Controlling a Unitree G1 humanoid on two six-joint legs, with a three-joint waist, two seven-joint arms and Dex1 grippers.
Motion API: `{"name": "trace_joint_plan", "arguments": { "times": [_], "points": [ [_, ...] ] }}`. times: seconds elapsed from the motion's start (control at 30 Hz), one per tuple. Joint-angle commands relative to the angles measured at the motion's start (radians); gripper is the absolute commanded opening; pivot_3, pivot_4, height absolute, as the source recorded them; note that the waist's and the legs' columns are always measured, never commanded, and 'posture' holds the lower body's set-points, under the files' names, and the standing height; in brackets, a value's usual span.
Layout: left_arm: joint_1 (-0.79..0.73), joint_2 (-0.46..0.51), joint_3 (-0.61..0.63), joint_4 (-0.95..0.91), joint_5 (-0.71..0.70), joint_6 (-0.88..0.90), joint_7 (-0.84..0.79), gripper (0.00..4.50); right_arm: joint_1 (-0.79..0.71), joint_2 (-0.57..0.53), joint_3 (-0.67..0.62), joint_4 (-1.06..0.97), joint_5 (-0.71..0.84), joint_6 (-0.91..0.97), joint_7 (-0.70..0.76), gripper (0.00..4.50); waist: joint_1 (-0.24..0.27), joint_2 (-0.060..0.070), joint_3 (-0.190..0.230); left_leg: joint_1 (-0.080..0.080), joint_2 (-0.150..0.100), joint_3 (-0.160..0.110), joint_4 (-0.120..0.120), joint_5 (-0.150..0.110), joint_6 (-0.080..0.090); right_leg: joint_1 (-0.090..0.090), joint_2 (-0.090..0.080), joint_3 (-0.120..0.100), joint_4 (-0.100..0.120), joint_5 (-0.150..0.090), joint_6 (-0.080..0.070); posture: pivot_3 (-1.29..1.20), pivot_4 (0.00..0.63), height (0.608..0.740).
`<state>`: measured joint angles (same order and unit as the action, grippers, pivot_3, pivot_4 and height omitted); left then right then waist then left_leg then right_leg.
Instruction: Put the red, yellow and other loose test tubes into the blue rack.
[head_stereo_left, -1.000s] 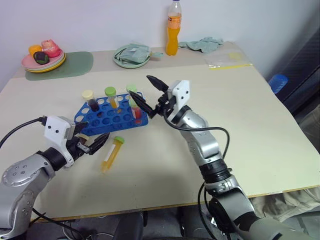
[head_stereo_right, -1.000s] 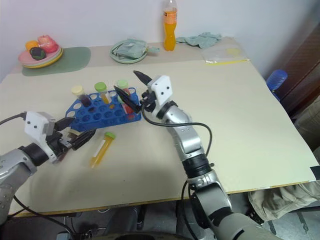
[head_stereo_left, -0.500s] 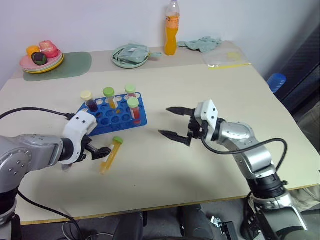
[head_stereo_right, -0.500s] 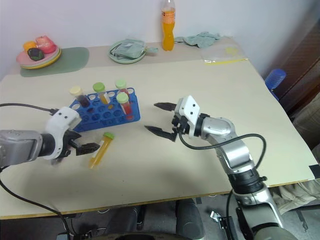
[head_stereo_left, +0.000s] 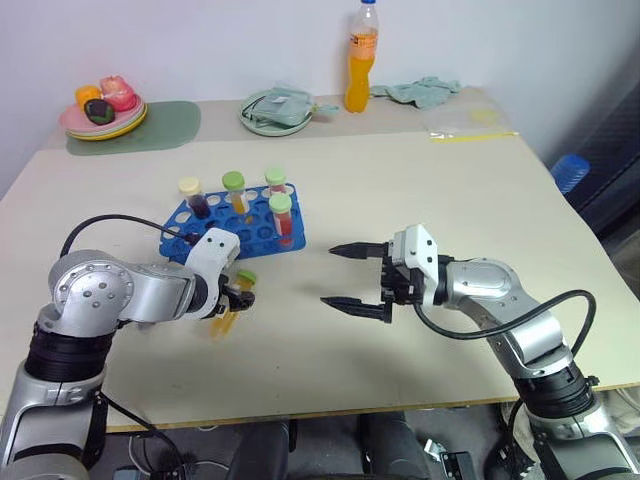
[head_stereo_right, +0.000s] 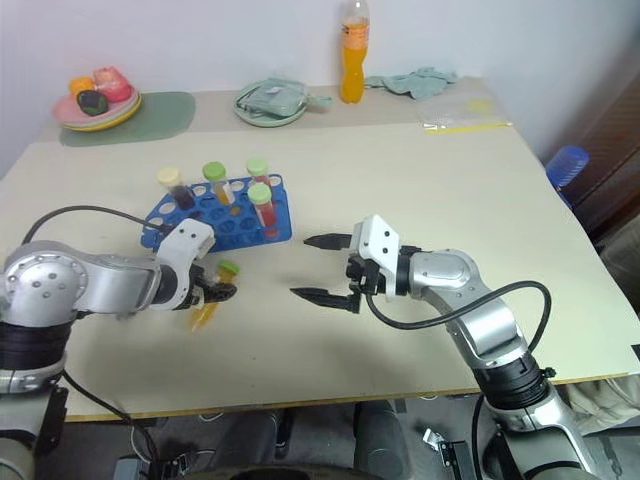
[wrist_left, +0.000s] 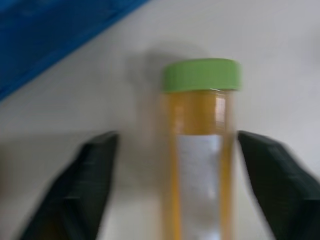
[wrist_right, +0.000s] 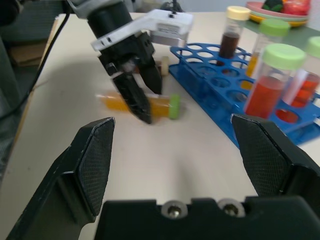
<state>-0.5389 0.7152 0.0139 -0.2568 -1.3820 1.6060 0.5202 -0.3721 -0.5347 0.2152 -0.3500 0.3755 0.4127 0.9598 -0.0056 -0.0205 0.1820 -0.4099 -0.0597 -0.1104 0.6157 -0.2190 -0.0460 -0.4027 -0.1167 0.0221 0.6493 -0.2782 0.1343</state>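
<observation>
Just near of the bright blue plastic rack (head_stereo_left: 232, 222), the yellow green-capped tube (wrist_left: 201, 150) is lying flat, the left gripper (head_stereo_left: 238, 297) straddling it half-open, not yet gripping; the right gripper (head_stereo_left: 356, 277) is hanging wide, empty.

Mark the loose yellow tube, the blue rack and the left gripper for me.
loose yellow tube (wrist_left: 200, 150): left wrist view, mid-body below the green cap.
blue rack (head_stereo_left: 256, 232): left eye view, bare holed top.
left gripper (wrist_right: 142, 90): right wrist view, between the fingertips, straddling the tube.
</observation>
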Motion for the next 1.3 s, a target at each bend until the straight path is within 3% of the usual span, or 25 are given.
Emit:
{"name": "trace_joint_plan", "arguments": {
  "times": [0.03,0.1,0.27,0.33,0.43,0.57,0.67,0.8,0.93,1.0,1.3],
  "points": [
    [-0.01,-0.024,-0.033,0.003,-0.073,0.008,0.06,1.73,-0.007,0.014,0.0,-0.041,0.007,-0.002,-0.015,4.15,0.0,0.0,0.0,0.0,0.0,0.0,0.0,0.0,0.0,0.0,0.0,0.0,0.0,0.0,0.0,0.0,0.15,0.74],
    [-0.014,-0.032,-0.032,0.006,-0.098,0.008,0.09,0.88,-0.008,0.017,0.004,-0.04,0.007,-0.003,-0.019,4.15,-0.001,0.0,0.0,0.0,0.0,0.0,0.0,0.0,0.0,0.0,0.0,0.0,0.0,0.0,0.0,0.0,0.15,0.74],
    [0.037,0.068,0.031,-0.148,-0.16,-0.038,0.005,0.79,-0.007,0.015,0.005,-0.042,0.012,0.0,-0.024,4.15,-0.008,0.0,0.0,0.0,0.0,0.0,0.0,0.0,0.0,-0.001,0.0,0.0,0.0,0.0,0.0,0.0,0.15,0.74],
    [0.109,0.136,0.108,-0.323,-0.043,-0.161,-0.154,0.79,-0.002,0.01,0.001,-0.041,0.013,0.002,-0.024,4.15,-0.014,0.0,0.0,0.0,0.001,0.001,-0.001,0.0,-0.001,-0.002,0.001,0.001,0.0,0.0,0.0,0.0,0.15,0.74],
    [0.343,0.223,0.234,-0.53,0.349,-0.579,-0.462,0.79,0.012,0.004,-0.007,-0.036,0.014,0.006,-0.028,4.15,-0.014,0.001,0.0,0.0,0.003,0.004,-0.003,0.003,-0.006,-0.004,0.002,0.002,-0.001,0.0,-0.001,0.0,0.15,0.74],
    [0.477,0.099,0.352,-0.455,0.459,-0.825,-0.616,0.79,0.031,0.019,-0.026,-0.017,0.015,0.021,-0.064,4.15,0.002,0.002,0.0,0.0,0.003,0.009,-0.004,0.001,-0.001,-0.001,0.002,0.002,-0.003,-0.002,-0.005,0.0,0.15,0.74],
    [0.4,-0.01,0.277,-0.373,0.626,-0.966,-0.584,0.79,0.044,0.033,-0.029,0.0,0.002,0.01,-0.095,4.15,0.022,0.0,0.0,0.0,0.003,0.007,-0.001,0.0,0.0,0.002,0.001,0.0,-0.006,-0.003,-0.006,0.0,0.15,0.74],
    [0.316,-0.259,0.114,-0.292,0.909,-1.202,-0.453,0.79,0.043,0.055,-0.023,0.006,-0.003,0.01,-0.12,4.15,0.023,-0.001,-0.001,0.0,0.0,0.003,0.0,-0.001,0.001,0.007,0.0,-0.003,-0.011,0.001,0.0,0.0,0.15,0.74],
    [0.305,-0.386,-0.04,-0.14,1.192,-1.425,-0.412,0.79,0.045,0.065,-0.015,0.003,-0.012,0.008,-0.134,4.15,0.015,-0.001,-0.001,0.0,0.0,0.005,-0.001,-0.001,0.002,0.007,0.0,-0.002,-0.013,0.003,0.003,0.0,0.15,0.74],
    [0.305,-0.449,-0.046,-0.084,1.215,-1.489,-0.411,0.79,0.047,0.064,-0.022,-0.001,-0.009,0.015,-0.144,4.15,0.012,-0.001,-0.001,0.0,0.0,0.005,-0.001,-0.001,0.002,0.006,0.001,-0.002,-0.013,0.003,0.003,0.0,0.15,0.74],
    [0.283,-0.555,-0.02,0.146,1.271,-1.722,-0.469,0.79,0.058,0.059,-0.028,-0.02,-0.007,0.02,-0.172,4.15,0.017,-0.001,-0.001,0.0,0.0,0.004,0.0,-0.001,0.002,0.007,0.001,-0.003,-0.013,0.003,0.003,0.0,0.15,0.74]
  ]
}}
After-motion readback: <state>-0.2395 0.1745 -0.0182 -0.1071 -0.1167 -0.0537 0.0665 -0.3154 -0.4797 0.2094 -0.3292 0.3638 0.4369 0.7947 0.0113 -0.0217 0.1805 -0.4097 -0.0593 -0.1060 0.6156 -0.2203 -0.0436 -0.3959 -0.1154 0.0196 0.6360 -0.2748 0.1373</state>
